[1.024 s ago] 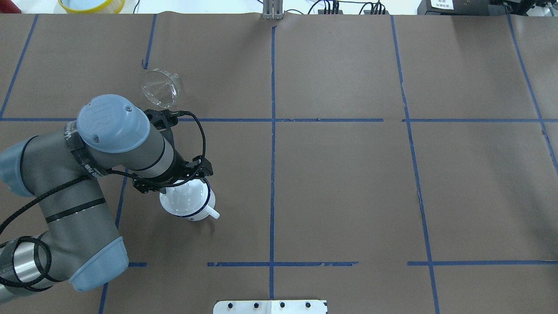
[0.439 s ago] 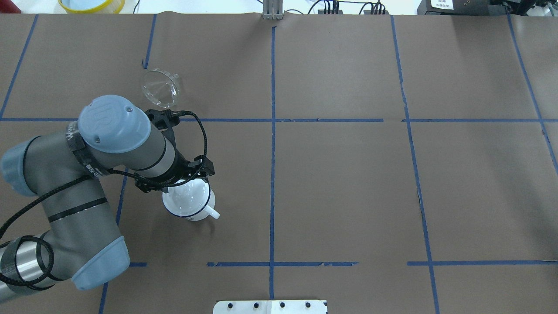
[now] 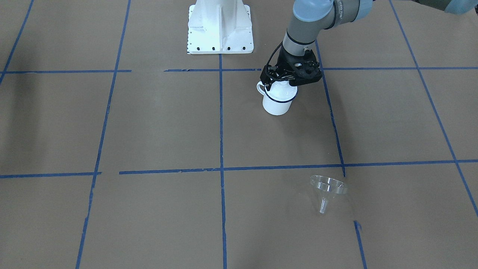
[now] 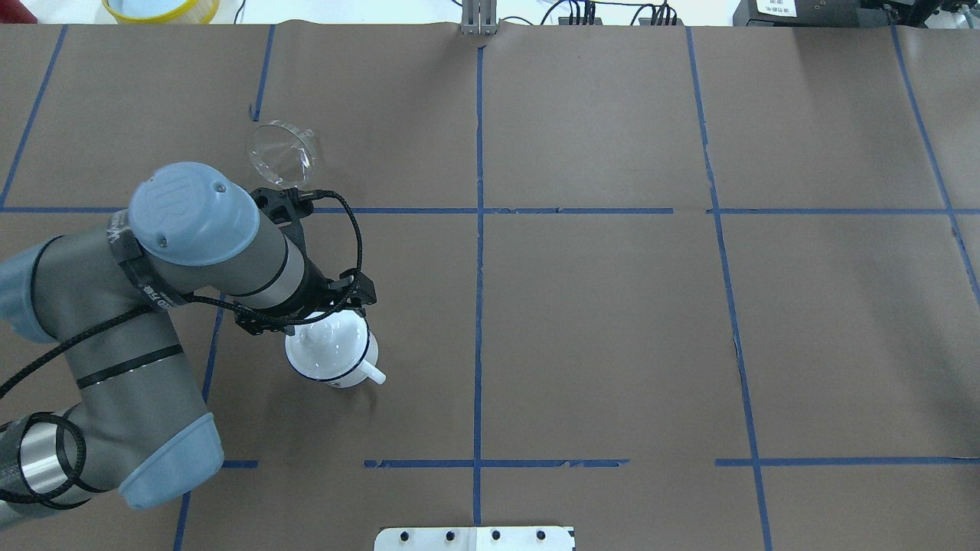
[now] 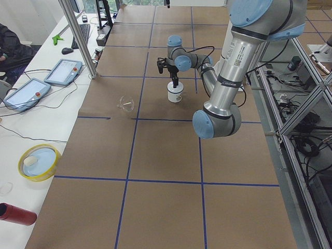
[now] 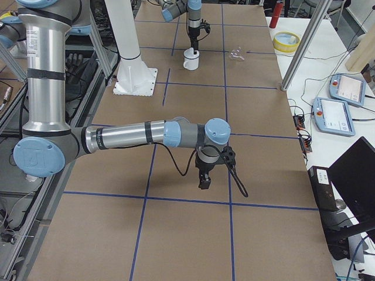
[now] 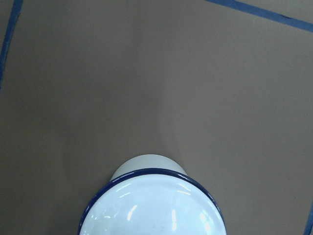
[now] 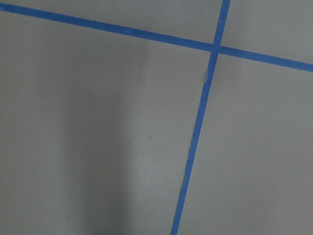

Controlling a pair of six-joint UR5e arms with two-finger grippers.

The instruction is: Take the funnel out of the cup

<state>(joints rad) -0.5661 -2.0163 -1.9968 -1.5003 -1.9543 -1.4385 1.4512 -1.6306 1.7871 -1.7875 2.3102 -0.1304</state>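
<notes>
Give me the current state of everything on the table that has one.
funnel: out of the cup, resting on the table.
cup: upright, no funnel inside.
left end effector: at the cup's rim; open.
right end effector: over bare table, far from both; open or shut unclear.

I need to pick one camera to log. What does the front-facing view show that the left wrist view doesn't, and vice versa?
Front-facing only: the funnel lying apart from the cup, the left claw over the cup, and the base. Left wrist only: a close look down onto the cup's blue rim, with bare table and blue tape around it. Both: the cup, brown paper and blue tape.
</notes>
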